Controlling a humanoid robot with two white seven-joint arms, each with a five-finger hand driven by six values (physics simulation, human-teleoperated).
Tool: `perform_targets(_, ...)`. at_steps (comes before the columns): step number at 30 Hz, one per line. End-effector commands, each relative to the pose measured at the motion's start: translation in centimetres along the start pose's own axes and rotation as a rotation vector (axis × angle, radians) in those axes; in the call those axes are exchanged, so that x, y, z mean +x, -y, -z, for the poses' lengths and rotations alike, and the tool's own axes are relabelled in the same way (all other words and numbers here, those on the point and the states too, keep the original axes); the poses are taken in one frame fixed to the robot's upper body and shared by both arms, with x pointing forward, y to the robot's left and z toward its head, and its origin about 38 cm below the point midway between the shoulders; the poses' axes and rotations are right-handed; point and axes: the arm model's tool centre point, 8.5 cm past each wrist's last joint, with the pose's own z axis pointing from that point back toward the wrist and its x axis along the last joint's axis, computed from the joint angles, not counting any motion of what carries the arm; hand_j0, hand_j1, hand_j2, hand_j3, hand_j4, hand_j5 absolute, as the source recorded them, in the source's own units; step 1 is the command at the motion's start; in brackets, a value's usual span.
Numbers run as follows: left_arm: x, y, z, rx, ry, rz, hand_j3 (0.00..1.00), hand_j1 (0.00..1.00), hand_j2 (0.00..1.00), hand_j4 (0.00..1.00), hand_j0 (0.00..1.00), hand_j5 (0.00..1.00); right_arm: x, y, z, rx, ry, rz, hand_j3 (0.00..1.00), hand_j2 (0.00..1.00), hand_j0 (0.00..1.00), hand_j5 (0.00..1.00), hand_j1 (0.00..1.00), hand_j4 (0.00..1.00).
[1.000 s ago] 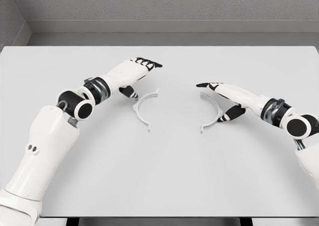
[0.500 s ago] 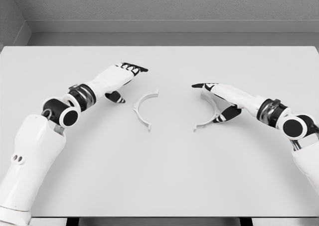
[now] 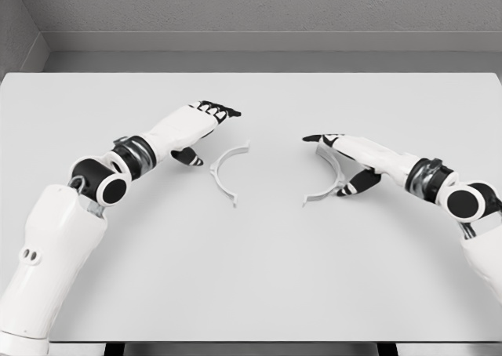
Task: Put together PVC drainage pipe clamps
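table (image 3: 251, 277): matt grey | clamp halves (image 3: 225, 172): smooth white plastic

Left hand (image 3: 196, 125) reaches from lower left, fingers extended flat; right hand (image 3: 357, 152) reaches from the right edge, fingers extended, thumb down.

Two white clamp halves lie on one table (image 3: 251, 277): the left clamp half (image 3: 223, 170) and the right clamp half (image 3: 330, 177) (both open semicircular arcs). Two robot hands are present, the left hand (image 3: 196, 126) and the right hand (image 3: 357, 156).
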Motion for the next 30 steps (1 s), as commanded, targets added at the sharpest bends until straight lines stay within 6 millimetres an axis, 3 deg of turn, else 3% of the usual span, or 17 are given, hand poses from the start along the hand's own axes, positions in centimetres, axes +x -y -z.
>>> perform_targets(1,0.2,0.1,0.1,0.001,0.004,-0.006,1.0,1.0,1.0,1.0,1.0,1.0,0.2,0.6,-0.6,-0.002,0.0,-0.022,1.0,1.0,1.0,1.0,1.0,1.0)
perform_targets(10,1.1,0.5,0.6,-0.012,0.025,0.002,1.0,1.0,1.0,1.0,1.0,1.0,-1.0,2.4,-2.7,0.003,-0.052,-0.084,1.0,1.0,1.0,1.0,1.0,1.0)
perform_targets(17,2.4,0.3,1.5,-0.009,0.045,-0.001,1.0,1.0,1.0,1.0,1.0,1.0,-1.1,4.4,-2.2,-0.008,-0.117,-0.102,0.97,0.97,0.97,0.97,0.97,0.97)
perform_targets(22,3.1,0.3,1.8,-0.009,0.056,-0.005,1.0,1.0,1.0,1.0,1.0,1.0,-1.6,4.0,-1.5,0.005,-0.164,-0.091,0.94,0.94,0.94,0.94,0.94,0.94)
perform_targets(24,3.1,0.3,1.9,-0.008,0.058,-0.006,1.0,1.0,1.0,1.0,1.0,1.0,-1.7,3.9,-1.5,0.007,-0.17,-0.085,0.99,0.99,0.99,0.99,0.99,0.99)
perform_targets(30,3.7,0.4,2.0,-0.006,0.068,-0.011,1.0,1.0,1.0,1.0,1.0,1.0,-1.5,2.2,-0.1,0.043,-0.168,-0.053,0.99,0.99,0.99,0.99,0.99,0.99)
